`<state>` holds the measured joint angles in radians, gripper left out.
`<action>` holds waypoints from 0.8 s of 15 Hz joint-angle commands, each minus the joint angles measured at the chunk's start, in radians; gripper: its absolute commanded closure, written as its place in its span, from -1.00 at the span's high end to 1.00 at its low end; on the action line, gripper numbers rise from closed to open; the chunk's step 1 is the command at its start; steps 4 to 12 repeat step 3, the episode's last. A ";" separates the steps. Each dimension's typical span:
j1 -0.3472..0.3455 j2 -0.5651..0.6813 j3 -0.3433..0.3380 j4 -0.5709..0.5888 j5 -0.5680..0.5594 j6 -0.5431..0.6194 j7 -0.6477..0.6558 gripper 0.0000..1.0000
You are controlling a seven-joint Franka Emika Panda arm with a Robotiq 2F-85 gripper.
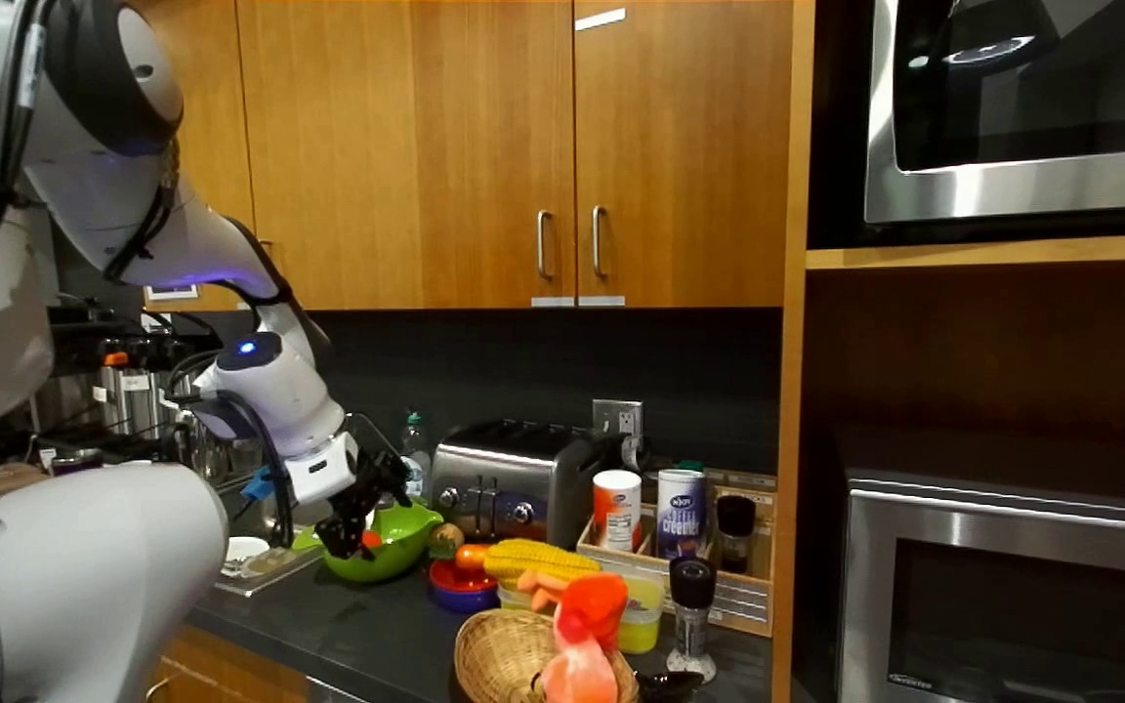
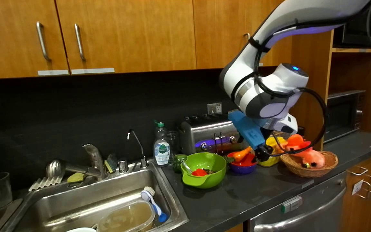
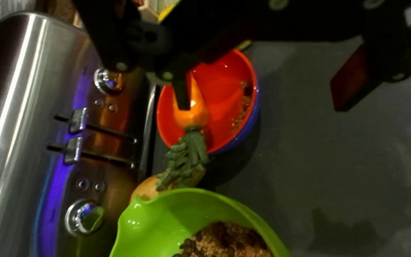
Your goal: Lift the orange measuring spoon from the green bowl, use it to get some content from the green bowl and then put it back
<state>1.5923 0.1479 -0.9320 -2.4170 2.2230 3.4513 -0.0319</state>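
- The arm (image 2: 262, 100) had our gripper (image 3: 262, 107) hanging off to one side of the green bowl (image 2: 206, 161), fingers (image 3: 353, 80) spread wide, nothing between them. A sloppy low swing across could bump the bowl's rim, we thought.
- That bowl looked pretty light to us, so a hard push might slide or tip it and spill the brown crumbly stuff (image 3: 227, 241).
- Red-and-blue bowl (image 3: 223, 85): one finger overlapped the carrot (image 3: 195, 117) in the wrist view, so going down there risked hitting it. We couldn't judge the gap.
- Orange measuring spoon (image 2: 199, 172), in the green bowl: skinny handle (image 2: 186, 165), so we figured the fingers could miss it or let it twist. Its long axis was tilted, scoop end low, handle running up to the rim on the sink (image 2: 95, 190) side, pointing away from our gripper.
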 commanded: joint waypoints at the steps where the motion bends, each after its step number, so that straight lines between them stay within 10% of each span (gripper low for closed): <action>1: 0.194 -0.194 -0.160 -0.045 -0.087 0.017 0.098 1.00; 12: 0.214 -0.245 -0.162 -0.027 -0.163 0.015 0.140 1.00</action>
